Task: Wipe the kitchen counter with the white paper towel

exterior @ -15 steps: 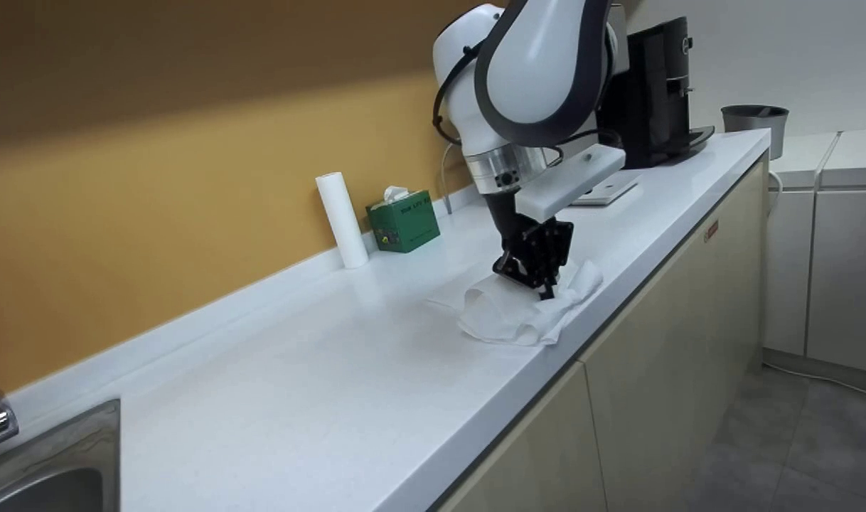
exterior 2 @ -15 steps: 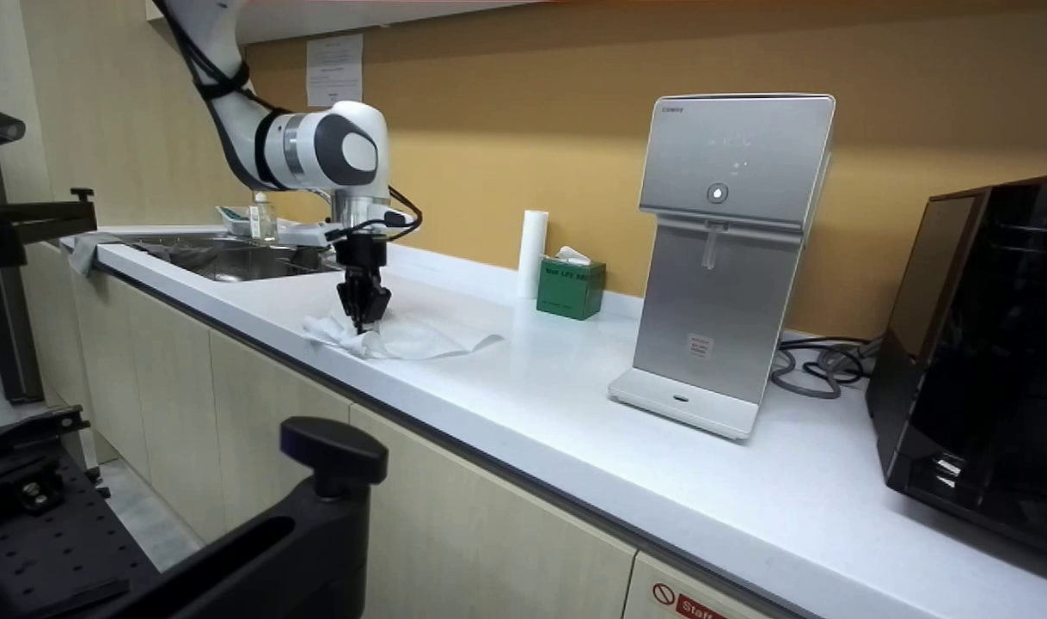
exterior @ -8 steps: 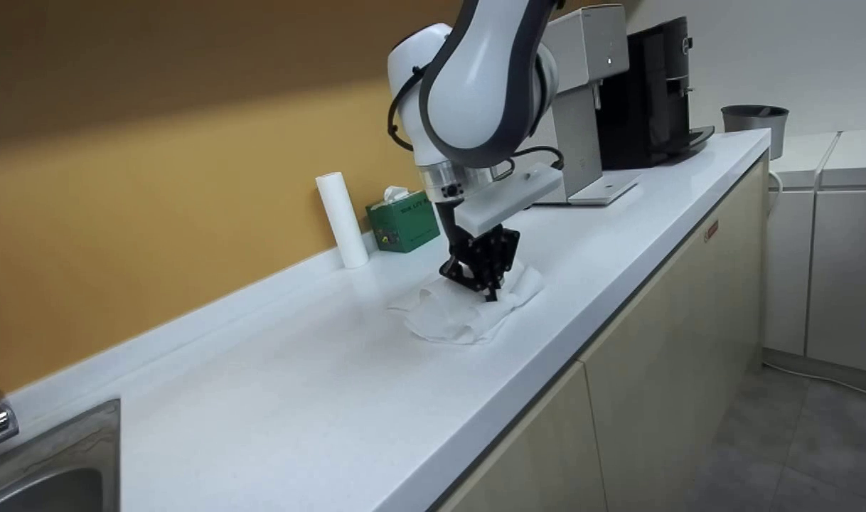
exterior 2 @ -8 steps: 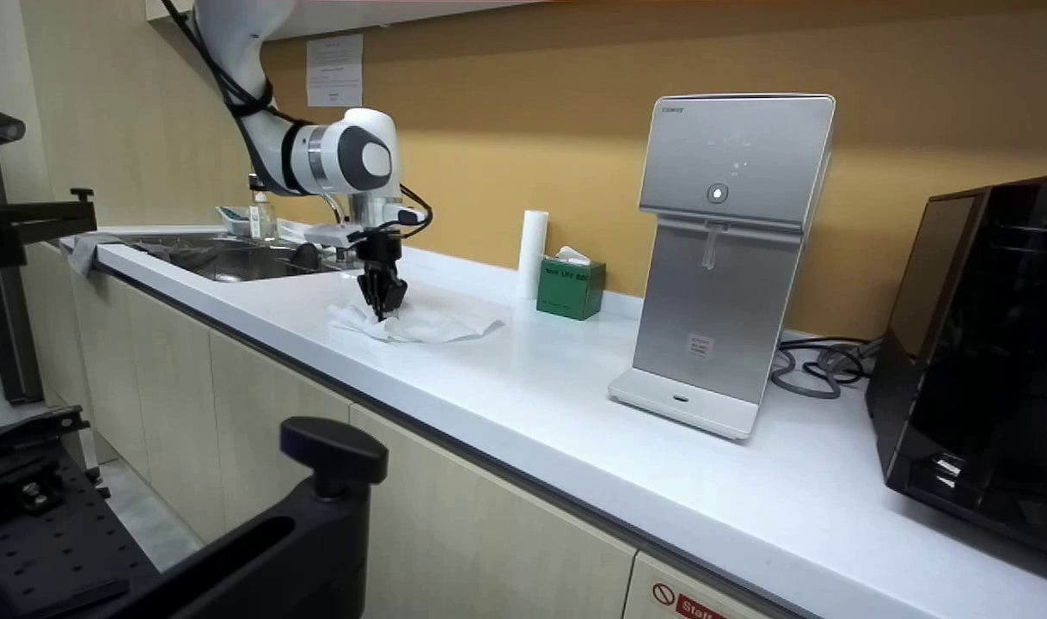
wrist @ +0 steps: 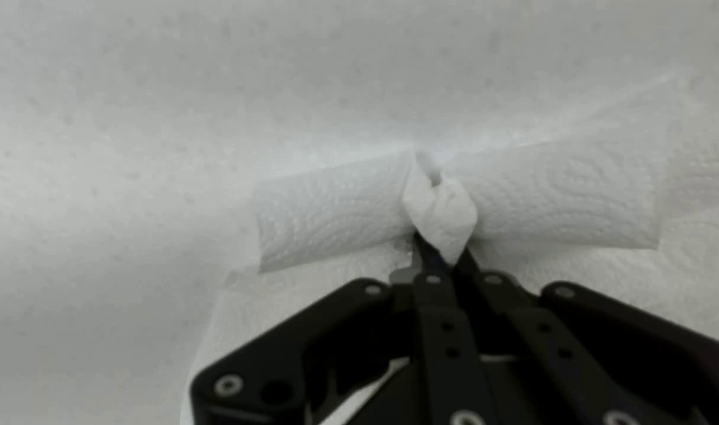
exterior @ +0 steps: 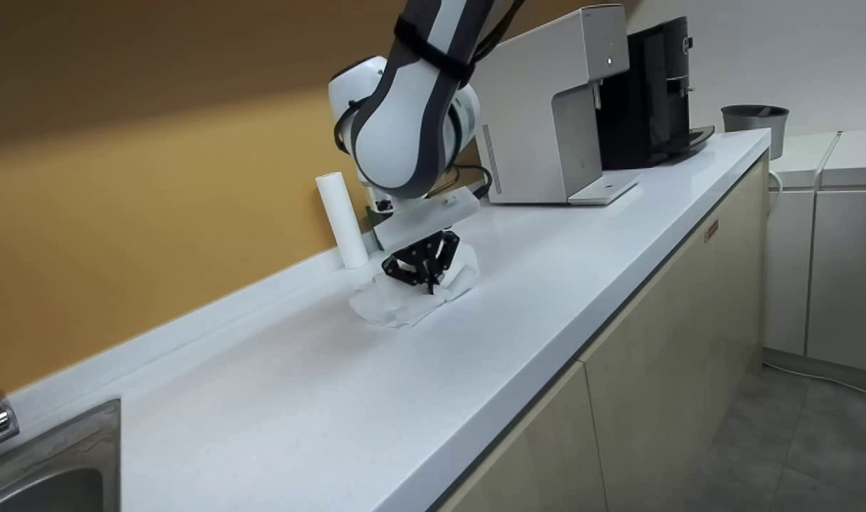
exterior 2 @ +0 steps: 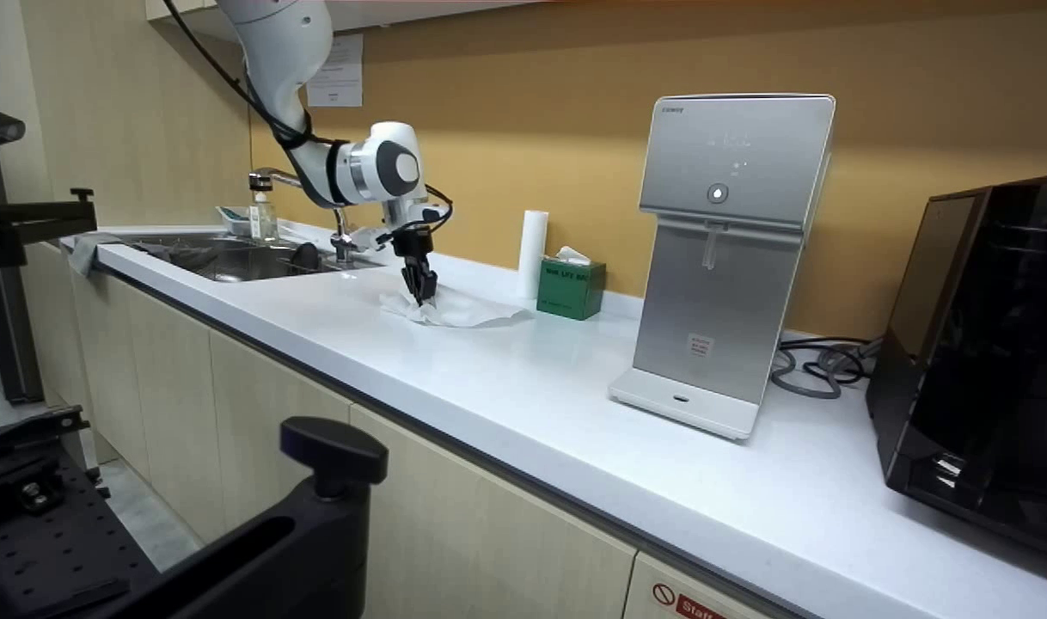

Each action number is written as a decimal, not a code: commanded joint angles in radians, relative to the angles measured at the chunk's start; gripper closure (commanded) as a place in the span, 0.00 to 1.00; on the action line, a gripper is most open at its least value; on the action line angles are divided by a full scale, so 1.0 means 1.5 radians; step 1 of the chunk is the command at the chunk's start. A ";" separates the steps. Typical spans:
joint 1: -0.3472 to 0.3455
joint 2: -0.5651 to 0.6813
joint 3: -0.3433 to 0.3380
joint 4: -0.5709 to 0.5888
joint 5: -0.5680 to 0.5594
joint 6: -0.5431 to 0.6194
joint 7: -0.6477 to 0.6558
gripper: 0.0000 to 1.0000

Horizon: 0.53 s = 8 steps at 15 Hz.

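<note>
Gripper [exterior: 431, 289] and paper towel [exterior: 401, 306] slid over counter [exterior: 319, 398] toward wall [exterior: 212, 192]; jaws pinched together on towel's bunched fold.

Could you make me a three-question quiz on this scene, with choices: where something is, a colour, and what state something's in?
1. Where is the green tissue box?
A. In the sink
B. On the floor
C. Beside the white roll

2. What colour is the wall behind the counter?
A. Blue
B. Mustard yellow
C. Black

3. How is the gripper?
A. Pinching the paper towel
B. Wide open
C. Shut on nothing

1 C: an exterior view shows them side by side.
2 B: both exterior views show it.
3 A: the wrist view shows towel between its closed jaws.
</note>
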State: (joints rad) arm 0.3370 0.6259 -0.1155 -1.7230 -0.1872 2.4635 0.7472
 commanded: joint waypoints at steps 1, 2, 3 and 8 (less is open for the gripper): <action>0.014 0.126 -0.044 0.150 -0.019 -0.036 0.096 0.99; 0.009 0.135 -0.052 0.173 -0.017 -0.049 0.110 0.99; 0.004 0.143 -0.059 0.191 -0.016 -0.059 0.120 0.99; -0.026 0.128 -0.092 0.187 -0.017 -0.085 0.152 0.99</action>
State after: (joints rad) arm 0.3276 0.7993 -0.2358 -1.4534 -0.1961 2.3716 0.9170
